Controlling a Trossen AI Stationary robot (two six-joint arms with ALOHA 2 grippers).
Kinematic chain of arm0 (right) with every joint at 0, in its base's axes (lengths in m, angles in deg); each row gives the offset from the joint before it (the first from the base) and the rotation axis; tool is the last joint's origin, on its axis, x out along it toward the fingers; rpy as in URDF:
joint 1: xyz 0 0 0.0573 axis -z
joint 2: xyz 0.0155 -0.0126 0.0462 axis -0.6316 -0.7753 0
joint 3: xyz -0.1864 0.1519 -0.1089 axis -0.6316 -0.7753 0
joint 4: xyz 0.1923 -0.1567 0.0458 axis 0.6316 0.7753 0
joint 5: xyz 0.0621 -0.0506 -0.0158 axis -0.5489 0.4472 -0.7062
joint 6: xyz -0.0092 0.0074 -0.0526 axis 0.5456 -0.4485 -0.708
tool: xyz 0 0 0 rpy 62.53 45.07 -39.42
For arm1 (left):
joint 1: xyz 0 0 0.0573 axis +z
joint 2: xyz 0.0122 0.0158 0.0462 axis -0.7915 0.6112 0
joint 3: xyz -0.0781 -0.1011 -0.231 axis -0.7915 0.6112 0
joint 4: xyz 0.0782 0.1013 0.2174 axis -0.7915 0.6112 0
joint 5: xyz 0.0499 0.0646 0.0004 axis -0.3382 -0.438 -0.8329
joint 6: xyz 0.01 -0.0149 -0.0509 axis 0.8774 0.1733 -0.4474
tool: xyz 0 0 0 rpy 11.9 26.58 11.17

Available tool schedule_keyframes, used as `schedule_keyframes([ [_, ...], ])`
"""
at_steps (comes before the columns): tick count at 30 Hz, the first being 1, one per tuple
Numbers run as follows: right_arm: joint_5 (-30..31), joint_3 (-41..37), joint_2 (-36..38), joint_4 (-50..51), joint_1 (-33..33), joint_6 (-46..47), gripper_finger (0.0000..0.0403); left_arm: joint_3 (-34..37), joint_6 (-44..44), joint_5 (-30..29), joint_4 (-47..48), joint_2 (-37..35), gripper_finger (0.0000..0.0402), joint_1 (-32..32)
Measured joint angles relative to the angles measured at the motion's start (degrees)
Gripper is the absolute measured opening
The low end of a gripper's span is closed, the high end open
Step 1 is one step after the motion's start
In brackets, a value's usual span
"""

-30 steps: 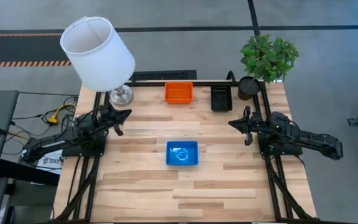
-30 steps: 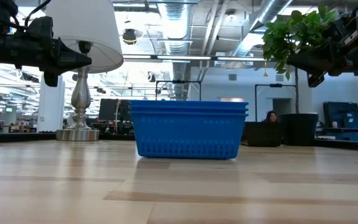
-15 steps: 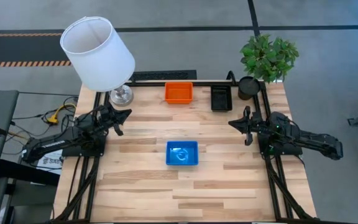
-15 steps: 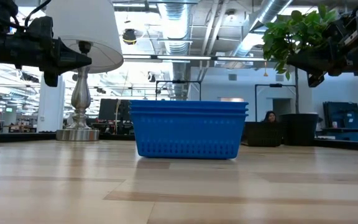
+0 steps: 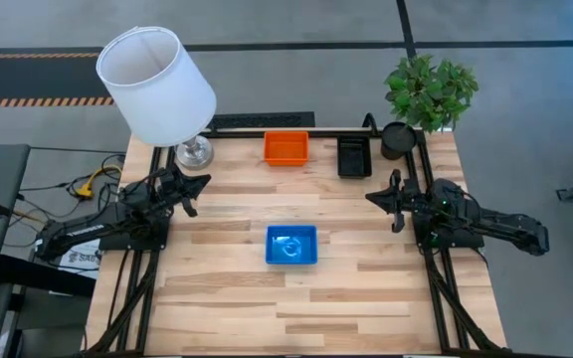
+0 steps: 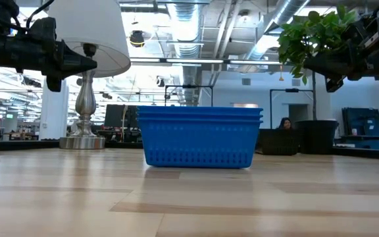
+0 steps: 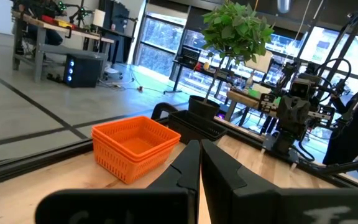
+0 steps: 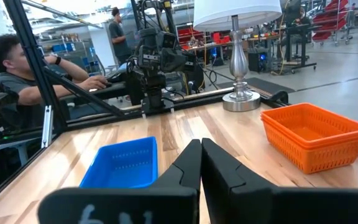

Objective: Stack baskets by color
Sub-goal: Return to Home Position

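Blue: we see the blue stack [image 5: 291,245], three baskets nested, standing mid-surface [image 5: 366,288] between the two arms, its long axis running left to right.
Orange: the orange stack [image 5: 286,148] sits at the far edge, near the middle, long axis also left to right.
Black: the black stack [image 5: 354,157] is just beside the orange one, toward the plant pot [image 5: 397,139], long axis running far to near.
Left arm: the left pincer [image 7: 199,146] is pressed together on nothing, raised at the left edge and aimed inward.
Right arm: the right pincer [image 8: 200,144] is likewise closed and empty, at the right edge.
Key relation: the blue stack lies ahead of both pincers, about equally near each, touching neither.
Our judgement: sorting looks finished, and parking the arms means drawing away from every stack.
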Motion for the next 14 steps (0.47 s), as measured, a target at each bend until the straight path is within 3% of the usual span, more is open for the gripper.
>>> schedule_keyframes([
  [14, 0.0, 0.0, 0.0, 0.0, -0.02, 0.0, 0.0034, -0.02, 0.0, 0.0, 0.0, 0.02, 0.0, 0.0],
])
